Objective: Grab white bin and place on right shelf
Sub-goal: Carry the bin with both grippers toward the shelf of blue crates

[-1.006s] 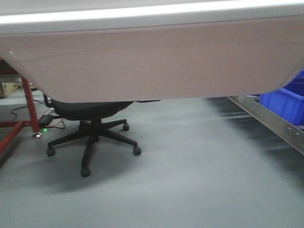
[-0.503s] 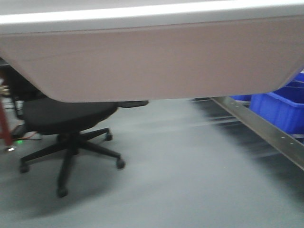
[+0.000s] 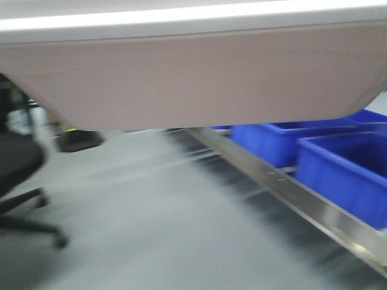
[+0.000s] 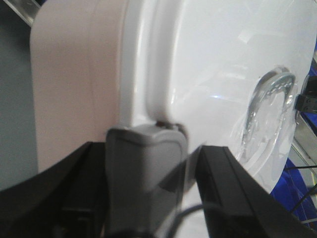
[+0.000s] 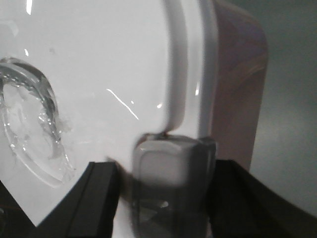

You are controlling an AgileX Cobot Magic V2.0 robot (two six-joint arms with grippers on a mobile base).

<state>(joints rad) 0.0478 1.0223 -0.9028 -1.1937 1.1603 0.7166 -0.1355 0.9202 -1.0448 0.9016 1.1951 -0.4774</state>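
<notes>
The white bin [image 3: 193, 78] is held up off the floor, and its pinkish side fills the top of the front view. In the left wrist view its glossy lid [image 4: 213, 64] faces me. My left gripper [image 4: 148, 161] is shut on the grey latch [image 4: 143, 173] at the bin's rim. The right wrist view shows the lid [image 5: 99, 74] with its recessed handle [image 5: 29, 124], and my right gripper [image 5: 166, 173] is shut on the grey latch [image 5: 171, 168] at the opposite end. The steel rail [image 3: 290, 190] at lower right belongs to the right shelf.
Blue crates [image 3: 344, 175] sit behind the steel rail on the right. A black office chair [image 3: 18, 163] is at the left edge. Grey floor [image 3: 151, 229] spreads below the bin. The background is motion-blurred.
The view has swung to the right: the chair slid from centre to the left edge, and the rail and blue crates moved in. The bin keeps its place in the frame.
</notes>
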